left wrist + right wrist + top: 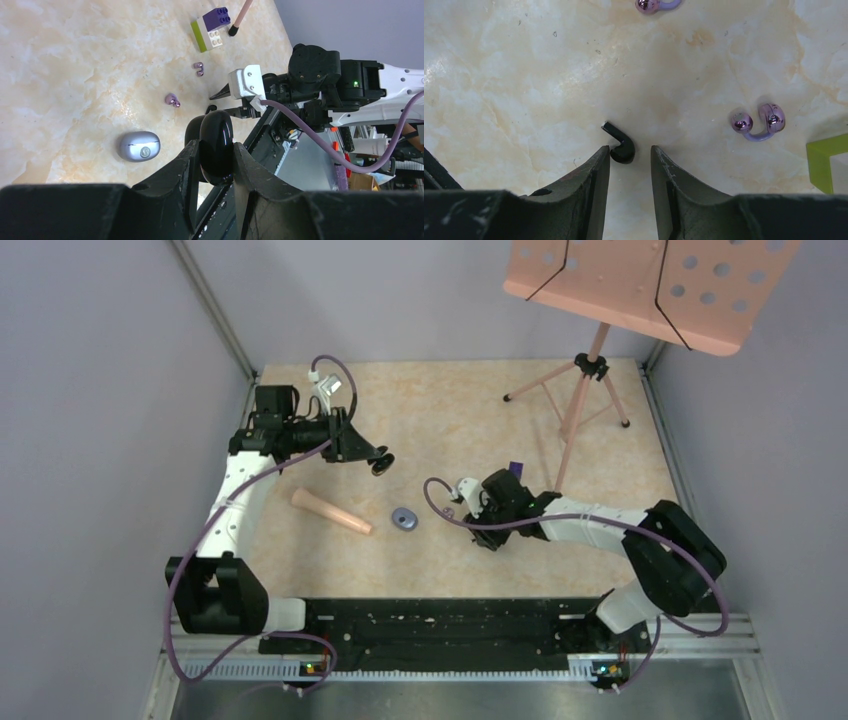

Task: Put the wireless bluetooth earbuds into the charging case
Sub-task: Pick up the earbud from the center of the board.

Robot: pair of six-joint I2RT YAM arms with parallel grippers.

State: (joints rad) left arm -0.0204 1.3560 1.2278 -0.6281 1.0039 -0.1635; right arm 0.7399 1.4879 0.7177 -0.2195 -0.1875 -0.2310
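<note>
Silver charging case (404,519) lies closed on the table (450,410), left of the middle and toward the near edge, nothing touching it. Peach cone (330,511) lies on its side just left of it, toward the left edge, the two apart.

Right gripper (630,150) is low over the middle of the table with its fingers apart and nothing clamped. Black earbud (619,145) lies on the table in the gap at the fingertips, hard against one finger and clear of the other. Can't tell whether it actually touches that finger.

Purple earbud (759,122) lies flat on the table off to one side of that gripper, near the yellow-green corner of the block (826,160) but not touching it. Second purple earbud (656,4) lies farther out from the fingertips, cut off by the edge of the right wrist view. In the left wrist view both purple ones sit on bare table between the silver case and the block, well apart from each other.

Left gripper (380,462) is left of the middle, farther back than the silver case, clamped on the black charging case (216,132). The case is glossy, oval and open, pinched across its narrow width and sticking out past the fingertips.

The block stands right of the middle, purple on top, white in the middle and yellow-green at the bottom. Music stand (585,370) is at the far right corner, one foot next to the block.
</note>
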